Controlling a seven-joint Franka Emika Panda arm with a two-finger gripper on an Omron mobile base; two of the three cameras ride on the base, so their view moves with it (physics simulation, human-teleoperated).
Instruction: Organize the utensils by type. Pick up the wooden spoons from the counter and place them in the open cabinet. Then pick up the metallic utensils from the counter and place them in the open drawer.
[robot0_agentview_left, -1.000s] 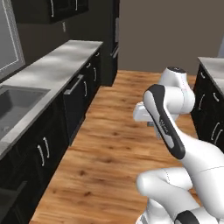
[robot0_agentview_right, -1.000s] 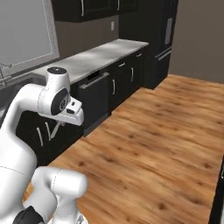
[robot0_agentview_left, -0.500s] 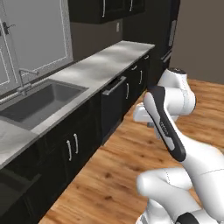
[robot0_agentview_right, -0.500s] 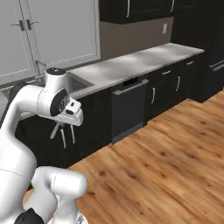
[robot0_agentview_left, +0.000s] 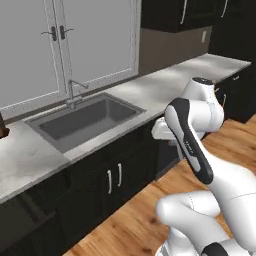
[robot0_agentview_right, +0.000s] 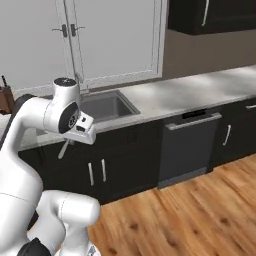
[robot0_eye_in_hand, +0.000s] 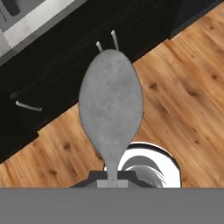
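1. Where the hand camera looks down along the gripper (robot0_eye_in_hand: 113, 180), a silver spoon (robot0_eye_in_hand: 111, 109) stands out from it, its oval bowl speckled matte grey and its thin neck running back into the fingers; in the right base view the same spoon (robot0_agentview_right: 63, 148) hangs as a pale sliver below the gripper (robot0_agentview_right: 75, 140).
2. Pressed together on the spoon's handle, the jaws show no gap, and the spoon is carried in the air, clear of every surface.
3. Below the spoon lies a wooden floor (robot0_eye_in_hand: 183, 94) of warm orange-brown planks with darker knots.
4. Beside that floor runs a row of black cabinet fronts (robot0_eye_in_hand: 65, 70) with slim silver handles, seen again in the right base view (robot0_agentview_right: 125, 162).
5. Above the fronts sits the counter (robot0_agentview_left: 150, 90), a long pale marble top with grey veins, also seen from the right side (robot0_agentview_right: 190, 90).
6. Set into the counter is a grey rectangular sink (robot0_agentview_left: 85, 120) with a thin metal tap (robot0_agentview_left: 75, 92) behind it.
7. Right of the sink in the right base view, a black dishwasher front (robot0_agentview_right: 187, 147) carries a long silver bar handle.
8. Behind the sink rise pale, white-framed window panels (robot0_agentview_left: 75, 45), and dark upper cabinets (robot0_agentview_right: 215, 15) hang on the brown wall further along.
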